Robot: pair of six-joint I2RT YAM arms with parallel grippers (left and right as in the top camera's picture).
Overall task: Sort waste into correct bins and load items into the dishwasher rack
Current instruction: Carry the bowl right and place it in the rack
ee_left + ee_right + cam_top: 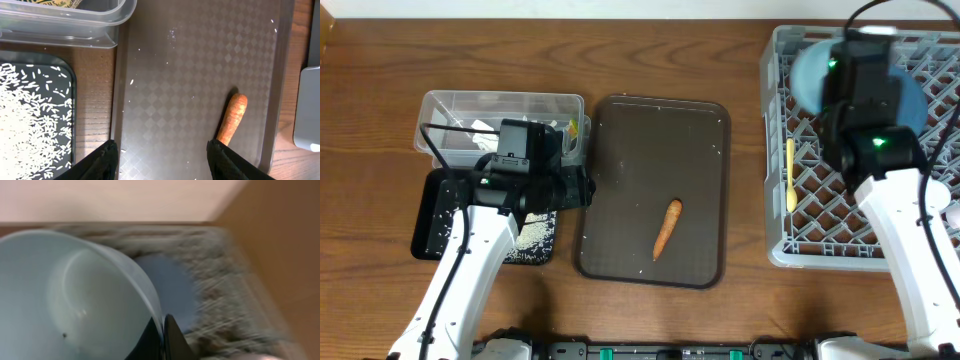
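Over the far part of the dishwasher rack: right gripper pressed together on the rim of the light blue cup, pinching only a thin edge, with a blue plate just behind it. Risks slipping or swinging on so narrow a hold, and could knock the plate or land askew on the pegs if let go off the grid. Left gripper spread and empty, low over the brown serving tray, with the carrot off to one side rather than between the two fingers; not touching. If closed from here, would close on air, clear of the carrot. At risk of scattering under a dragged finger: stray rice grains on the serving tray, with the bulk already in the black tray beside the clear tub.
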